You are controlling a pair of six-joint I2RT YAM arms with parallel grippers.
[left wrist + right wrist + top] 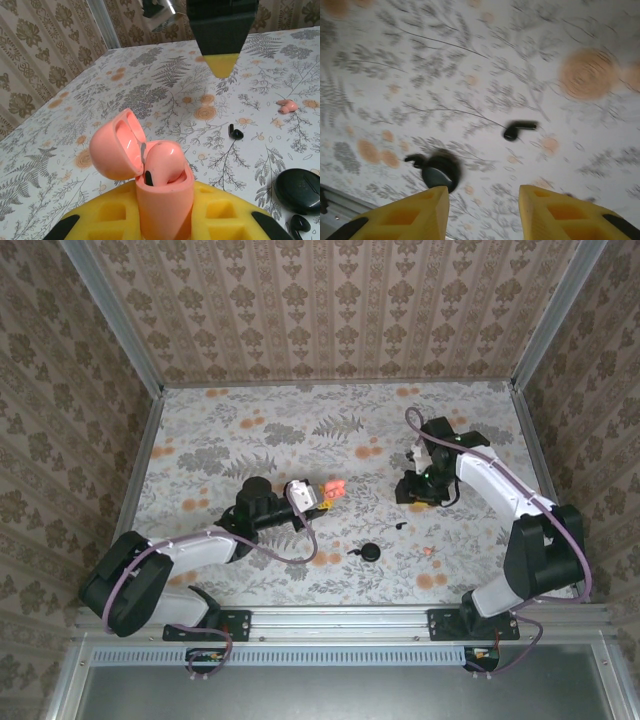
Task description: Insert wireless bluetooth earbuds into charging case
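Observation:
My left gripper [305,495] is shut on a salmon-pink charging case [165,195] with its lid [116,146] flipped open. One pink earbud [167,161] sits in the case's well. The other pink earbud [287,106] lies on the table to the right [431,552]. A black earbud [519,129] lies alone on the cloth [400,525]. My right gripper [482,192] hovers open and empty above the table, its yellow fingers [422,212] wide apart, near that black earbud.
A closed black case [371,552] rests at front centre, with another black earbud [299,226] beside it. The floral table [300,430] is walled at the back and both sides. The right wrist view is motion-blurred.

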